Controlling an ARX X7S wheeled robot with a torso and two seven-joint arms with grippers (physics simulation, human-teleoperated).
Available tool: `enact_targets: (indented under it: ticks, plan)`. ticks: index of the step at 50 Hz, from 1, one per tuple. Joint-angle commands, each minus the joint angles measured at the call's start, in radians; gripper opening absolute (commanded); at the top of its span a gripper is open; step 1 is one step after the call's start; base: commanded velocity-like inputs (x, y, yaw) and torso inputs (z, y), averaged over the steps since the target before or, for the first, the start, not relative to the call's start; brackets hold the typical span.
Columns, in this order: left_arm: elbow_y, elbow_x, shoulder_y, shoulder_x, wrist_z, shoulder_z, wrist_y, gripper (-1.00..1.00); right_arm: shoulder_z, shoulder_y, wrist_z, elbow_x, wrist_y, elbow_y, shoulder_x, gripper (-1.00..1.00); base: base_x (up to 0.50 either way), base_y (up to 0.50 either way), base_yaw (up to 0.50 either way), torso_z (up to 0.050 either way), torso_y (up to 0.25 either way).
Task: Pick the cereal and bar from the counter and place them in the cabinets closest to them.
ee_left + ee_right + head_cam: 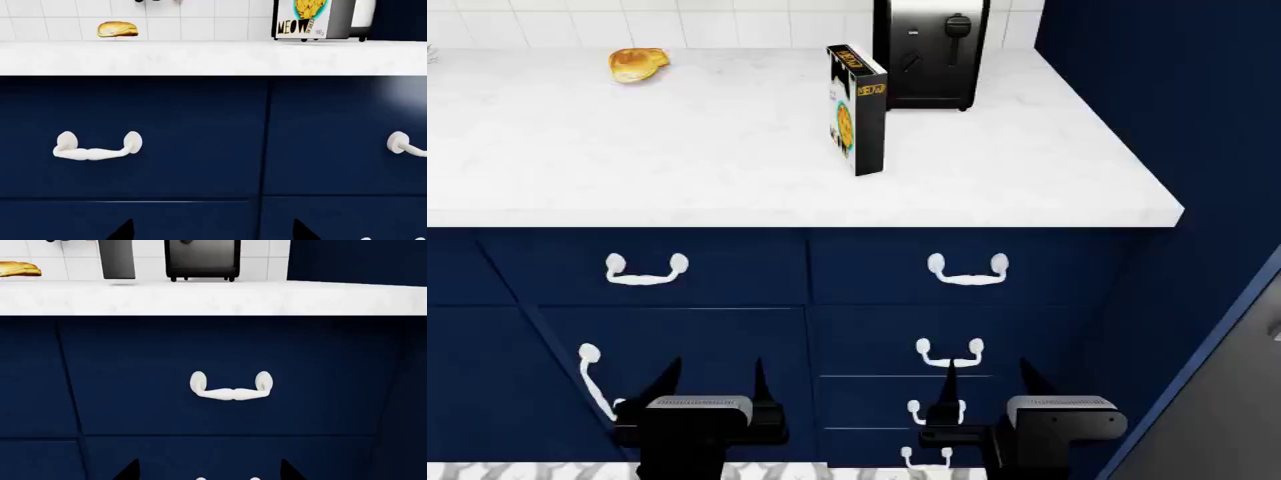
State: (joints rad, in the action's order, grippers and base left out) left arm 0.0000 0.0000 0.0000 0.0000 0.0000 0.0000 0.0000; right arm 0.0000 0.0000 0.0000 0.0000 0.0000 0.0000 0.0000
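Two grippers low, empty | cereal upright on counter

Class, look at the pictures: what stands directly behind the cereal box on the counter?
A black toaster stands behind the cereal box, against the white tiled wall. The box covers part of the toaster's lower left corner.

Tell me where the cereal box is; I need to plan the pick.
In the head view, the cereal stands upright on the counter, right of centre, just in front of the toaster.
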Motion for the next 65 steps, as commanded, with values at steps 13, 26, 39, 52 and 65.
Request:
enact_targets:
  ticks: [13,26,39,52,65]
  plan:
    - [0.105,-0.055,-0.034,-0.144,0.063,0.057,-0.288,1.0,-0.113,-0.064,-0.07,0.089,0.082,-0.248,0.101,1.0,0.0,0.0,0.0,0.038,0.034]
    - [-0.733,-0.014,-0.038,-0.289,0.077,0.018,-0.077,1.0,-0.065,0.123,-0.081,0.307,0.661,-0.719,0.221,1.0,0.0,0.0,0.0,0.05,0.046]
    - [-1.309,-0.035,0.241,-0.222,0.014,-0.085,0.199,1.0,0.086,0.455,-0.023,0.582,1.21,-0.894,0.252,1.0,0.0,0.0,0.0,0.046,0.041]
    - [-1.309,-0.023,0.351,-0.182,0.14,-0.244,0.053,1.0,0.24,0.668,0.068,0.645,1.486,-0.912,0.259,1.0,0.0,0.0,0.0,0.0,0.0]
    - [-1.309,-0.006,0.402,-0.187,0.179,-0.229,0.063,1.0,0.281,0.773,0.242,0.856,1.569,-0.939,0.303,1.0,0.15,0.0,0.0,0.0,0.0]
